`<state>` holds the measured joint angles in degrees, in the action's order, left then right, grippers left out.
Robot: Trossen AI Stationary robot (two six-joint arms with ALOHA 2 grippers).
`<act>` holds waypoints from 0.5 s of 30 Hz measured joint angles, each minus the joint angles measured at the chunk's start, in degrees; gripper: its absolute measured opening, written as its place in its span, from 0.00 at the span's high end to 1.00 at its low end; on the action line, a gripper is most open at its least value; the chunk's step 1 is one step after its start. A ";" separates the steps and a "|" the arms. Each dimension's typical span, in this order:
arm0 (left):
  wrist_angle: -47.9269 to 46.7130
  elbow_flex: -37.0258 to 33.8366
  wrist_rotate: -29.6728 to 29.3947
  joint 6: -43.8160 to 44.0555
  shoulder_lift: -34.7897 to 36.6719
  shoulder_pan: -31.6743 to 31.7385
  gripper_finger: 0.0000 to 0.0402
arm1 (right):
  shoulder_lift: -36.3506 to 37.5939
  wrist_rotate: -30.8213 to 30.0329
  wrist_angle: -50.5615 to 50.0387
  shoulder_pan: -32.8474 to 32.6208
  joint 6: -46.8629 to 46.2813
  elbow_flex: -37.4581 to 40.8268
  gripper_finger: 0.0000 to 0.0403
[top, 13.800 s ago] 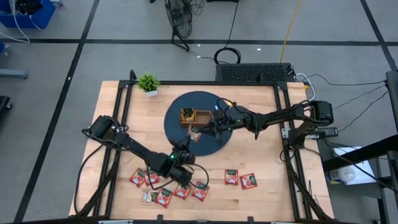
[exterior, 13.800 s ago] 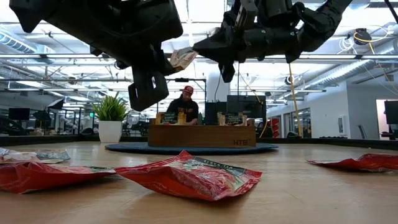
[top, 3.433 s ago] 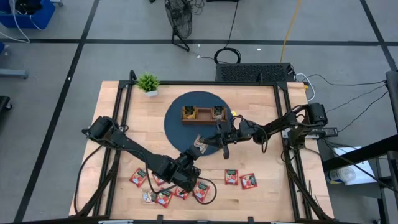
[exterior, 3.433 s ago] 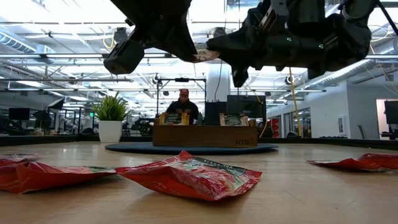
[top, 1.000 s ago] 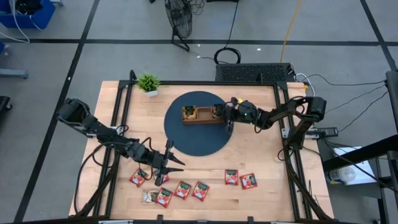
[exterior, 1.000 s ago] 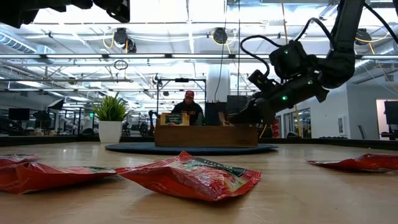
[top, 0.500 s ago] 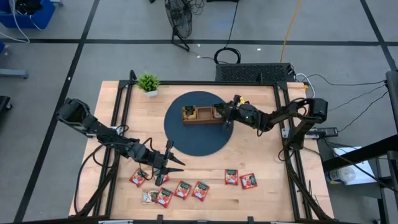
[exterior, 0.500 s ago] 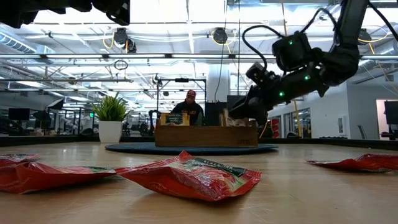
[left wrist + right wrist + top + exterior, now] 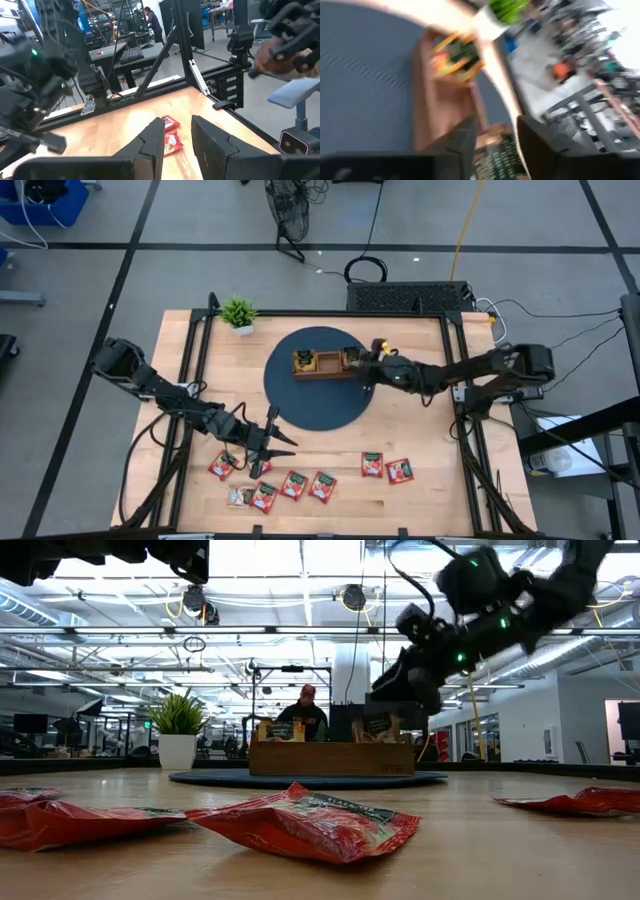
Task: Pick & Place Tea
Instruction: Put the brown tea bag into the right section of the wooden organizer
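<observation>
Right hand point(image 9: 362, 366) released above tray point(image 9: 325, 364) end, left hand point(image 9: 283, 443) parted, empty, over table point(image 9: 420, 435) near red tea point(image 9: 321, 486)

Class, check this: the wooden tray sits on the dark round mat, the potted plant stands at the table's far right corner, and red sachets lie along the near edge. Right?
Not quite. In the high view the potted plant stands at the far left corner. The wooden tray does sit on the dark round mat, and red sachets lie near the front edge.

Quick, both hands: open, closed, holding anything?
Left hand: open, empty, above the wooden table.
Right hand: open, empty, over the brown wooden tray.
</observation>
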<state>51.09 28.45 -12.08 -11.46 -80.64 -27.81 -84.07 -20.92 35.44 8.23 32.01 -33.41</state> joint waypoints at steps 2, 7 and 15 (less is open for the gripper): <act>0.00 0.00 0.00 -0.02 0.00 0.04 0.75 | 1.68 0.43 -16.58 -1.07 -0.06 -5.61 0.84; -0.36 0.00 -0.02 -0.26 0.00 0.05 0.75 | 1.12 5.65 -42.63 -2.05 -1.27 -15.93 0.99; -0.35 0.00 -0.07 -0.31 0.00 0.75 0.75 | -3.21 6.14 -44.02 -0.42 -0.89 -17.79 1.00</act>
<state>50.74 28.45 -12.14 -11.77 -80.64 -27.05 -87.28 -14.77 -8.58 7.80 31.12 -51.20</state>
